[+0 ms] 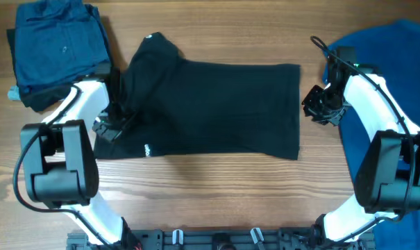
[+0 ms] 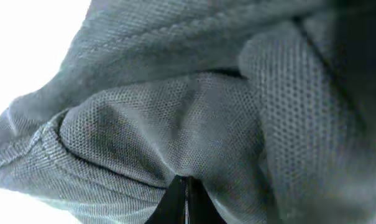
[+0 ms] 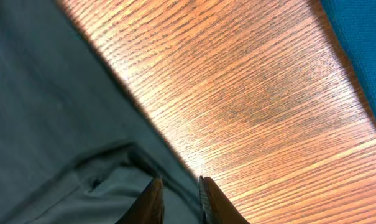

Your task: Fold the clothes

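Wood-grain tabletop (image 1: 216, 187) carries a black short-sleeved T-shirt (image 1: 223, 104). Only the left wrist view shows the left gripper (image 2: 183, 202) pinching bunched fabric. The right gripper (image 3: 178, 190) is nearly closed at the shirt's edge, grip unclear.

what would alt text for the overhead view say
A black T-shirt lies spread on a wooden table, left gripper pinching its left side, right gripper at its right edge. Folded dark blue clothes sit top left, a bright blue shirt right.

Black short-sleeved knit T-shirt (image 1: 216, 104): lies mid-table, folded to a rough rectangle, left end bunched, one corner projecting at the far left, small white mark near the near-left edge. Dark blue folded garments (image 1: 53, 45): stacked at the far left. Bright blue T-shirt (image 1: 397, 76): spread along the right edge.
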You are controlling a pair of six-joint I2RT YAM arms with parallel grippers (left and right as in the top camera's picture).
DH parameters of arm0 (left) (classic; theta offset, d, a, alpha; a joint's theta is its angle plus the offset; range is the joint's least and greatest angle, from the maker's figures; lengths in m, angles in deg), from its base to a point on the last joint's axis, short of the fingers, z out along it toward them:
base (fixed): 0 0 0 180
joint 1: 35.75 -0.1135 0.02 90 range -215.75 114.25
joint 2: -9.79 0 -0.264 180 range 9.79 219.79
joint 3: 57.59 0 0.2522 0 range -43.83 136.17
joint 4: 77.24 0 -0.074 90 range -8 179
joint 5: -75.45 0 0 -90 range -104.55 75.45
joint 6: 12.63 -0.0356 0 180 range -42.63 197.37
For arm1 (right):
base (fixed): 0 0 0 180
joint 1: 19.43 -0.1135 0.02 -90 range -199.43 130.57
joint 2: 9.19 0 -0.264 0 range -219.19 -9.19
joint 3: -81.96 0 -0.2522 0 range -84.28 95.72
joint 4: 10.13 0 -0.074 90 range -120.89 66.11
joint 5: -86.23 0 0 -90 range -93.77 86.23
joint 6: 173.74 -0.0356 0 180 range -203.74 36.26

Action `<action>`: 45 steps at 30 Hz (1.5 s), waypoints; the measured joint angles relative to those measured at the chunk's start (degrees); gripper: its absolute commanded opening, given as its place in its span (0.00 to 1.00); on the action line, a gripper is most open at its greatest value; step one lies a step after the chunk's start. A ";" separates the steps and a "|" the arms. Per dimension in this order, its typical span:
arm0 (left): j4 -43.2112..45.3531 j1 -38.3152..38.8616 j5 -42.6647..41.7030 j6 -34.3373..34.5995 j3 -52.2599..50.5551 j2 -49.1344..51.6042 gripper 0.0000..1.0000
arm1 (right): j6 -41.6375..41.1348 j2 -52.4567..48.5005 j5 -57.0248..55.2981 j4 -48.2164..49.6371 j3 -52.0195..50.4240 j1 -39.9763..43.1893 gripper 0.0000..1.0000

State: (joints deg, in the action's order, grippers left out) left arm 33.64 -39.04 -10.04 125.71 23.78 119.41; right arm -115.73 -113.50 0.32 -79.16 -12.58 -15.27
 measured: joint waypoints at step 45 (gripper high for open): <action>14.71 7.10 -2.38 -25.29 49.90 27.28 0.99 | 11.78 -17.84 10.45 4.50 28.22 -1.77 1.00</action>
State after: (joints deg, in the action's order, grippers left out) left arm 48.35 -31.93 -12.42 100.42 73.68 146.69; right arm -103.95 -131.34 10.77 -74.66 15.64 -17.04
